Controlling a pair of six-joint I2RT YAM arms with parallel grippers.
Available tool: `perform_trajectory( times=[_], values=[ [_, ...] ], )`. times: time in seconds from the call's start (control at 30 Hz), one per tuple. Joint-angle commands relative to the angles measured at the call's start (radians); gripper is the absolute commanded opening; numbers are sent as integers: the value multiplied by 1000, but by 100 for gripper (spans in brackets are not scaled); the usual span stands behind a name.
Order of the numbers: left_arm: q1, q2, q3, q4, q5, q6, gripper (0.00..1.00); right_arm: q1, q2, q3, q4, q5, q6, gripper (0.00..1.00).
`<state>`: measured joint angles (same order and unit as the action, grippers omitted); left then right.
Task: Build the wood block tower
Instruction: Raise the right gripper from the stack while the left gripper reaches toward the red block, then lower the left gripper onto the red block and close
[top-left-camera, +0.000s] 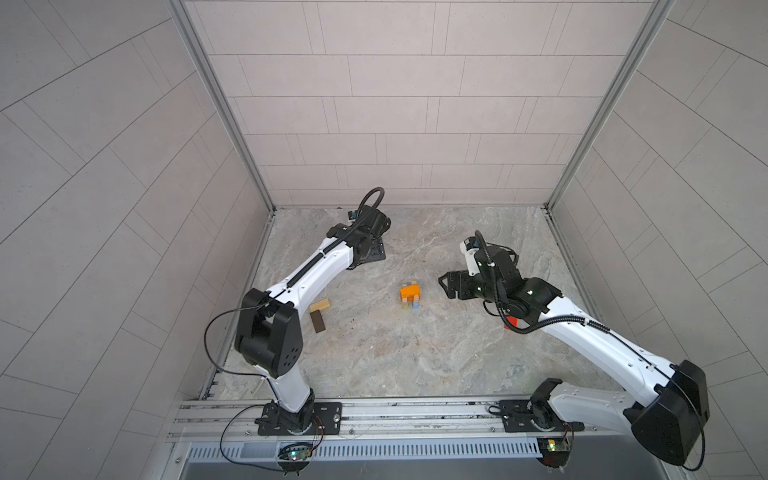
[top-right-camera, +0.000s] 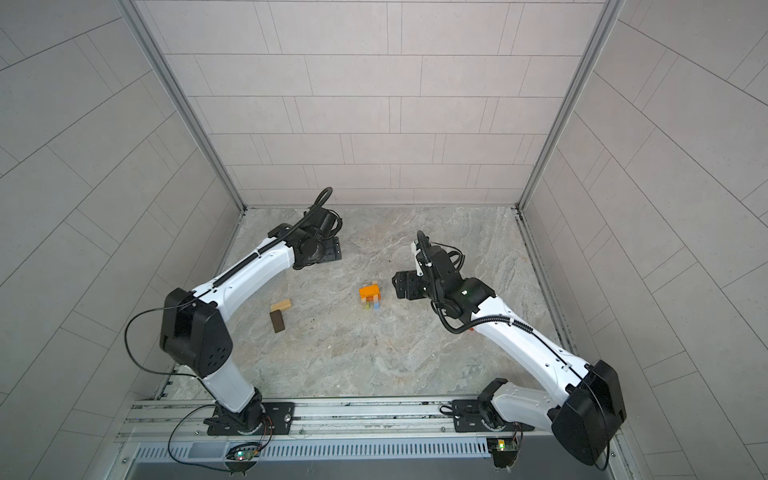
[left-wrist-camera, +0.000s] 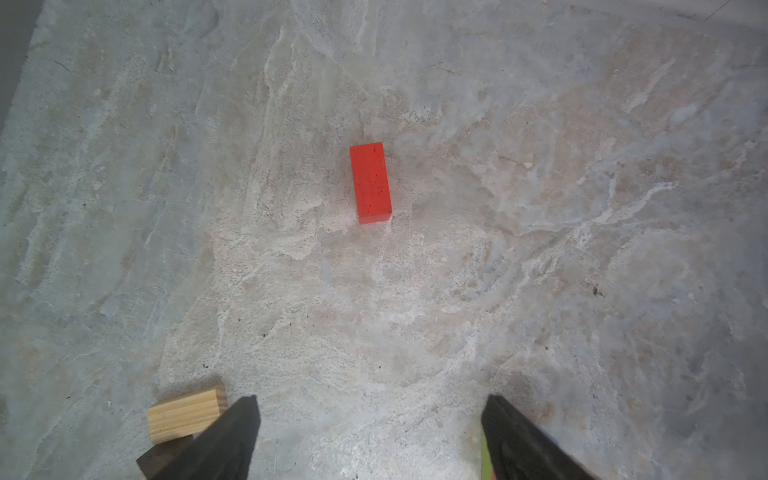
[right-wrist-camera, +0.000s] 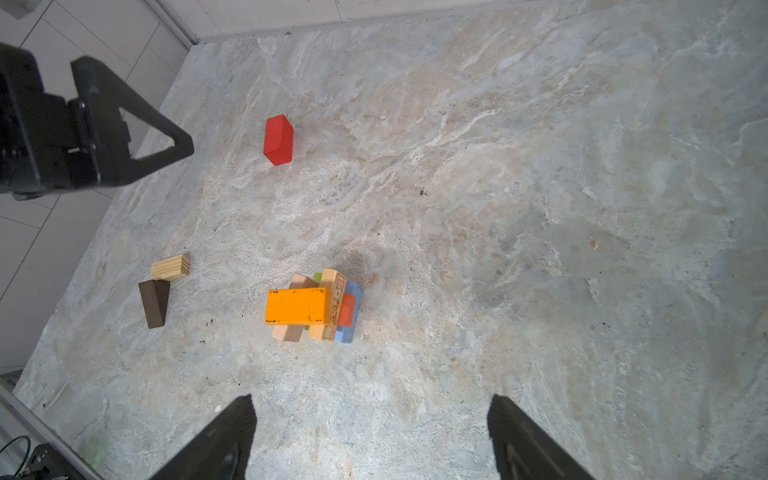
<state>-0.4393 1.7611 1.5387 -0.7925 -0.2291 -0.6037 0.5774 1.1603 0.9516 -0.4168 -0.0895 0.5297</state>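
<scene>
Hovering with jaws apart and empty, the right gripper (right-wrist-camera: 372, 399) faces the tower (right-wrist-camera: 309, 309), orange-topped, at mid-table (right-wrist-camera: 540, 208). The left gripper (left-wrist-camera: 370, 399), likewise spread and empty, faces a loose red block (left-wrist-camera: 370, 183). The tan block (right-wrist-camera: 170, 267) and dark brown block (right-wrist-camera: 154, 305) lie touching, apart from the tower.

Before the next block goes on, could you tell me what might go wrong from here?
1. The orange block overhangs the tower on one side; a further block or a nudge could tip it.
2. The tan block touches the brown block, so the open left gripper closing on one may shove the other.
</scene>
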Motion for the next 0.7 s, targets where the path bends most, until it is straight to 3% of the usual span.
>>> perform_trajectory(
  times=[0.0, 0.23, 0.67],
  values=[
    [37, 95, 86, -72, 4, 15, 85, -38, -17, -55, 55, -10, 38, 86],
    [111, 278, 227, -79, 73, 15, 78, -117, 3, -135, 137, -68, 36, 81],
    [154, 500, 443, -46, 124, 40, 73, -139, 140, -128, 192, -160, 37, 76]
  ],
)
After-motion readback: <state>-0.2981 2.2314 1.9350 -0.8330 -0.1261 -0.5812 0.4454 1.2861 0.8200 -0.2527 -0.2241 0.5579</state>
